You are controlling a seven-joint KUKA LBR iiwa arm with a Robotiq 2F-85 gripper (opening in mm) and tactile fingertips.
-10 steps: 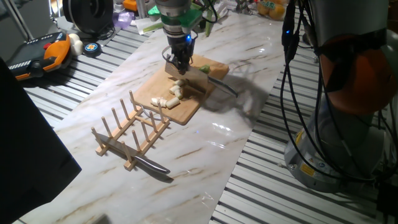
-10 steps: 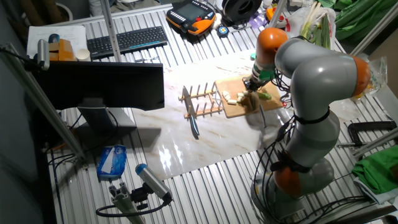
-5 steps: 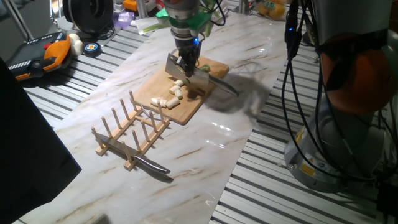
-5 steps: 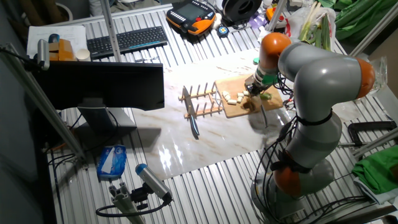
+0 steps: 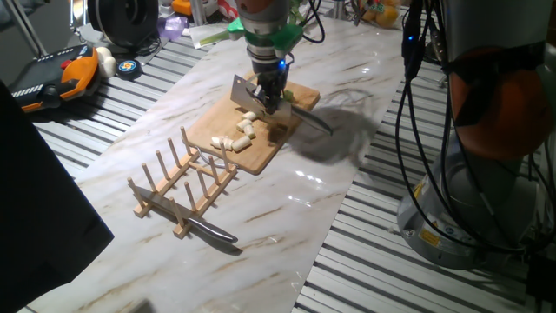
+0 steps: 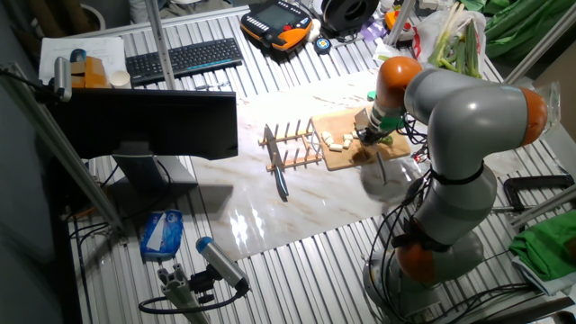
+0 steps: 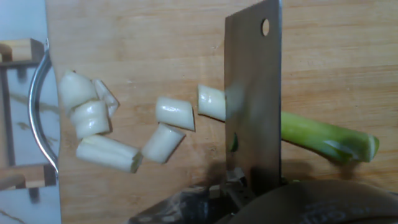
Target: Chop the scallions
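While the gripper (image 5: 265,91) clamps the cleaver (image 7: 253,99) above the board, the scallion stalk (image 7: 320,138) lies crosswise beneath the blade, its uncut green length extending right.

The gripper (image 5: 270,94) has descended, lowering the cleaver (image 5: 247,94) toward the cutting board (image 5: 261,148). It has also shifted toward the board's long edge nearest the robot's base.

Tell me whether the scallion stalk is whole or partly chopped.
Partly chopped. Cut white pieces lie on the cutting board left of the cleaver; an uncut green length remains on its right.
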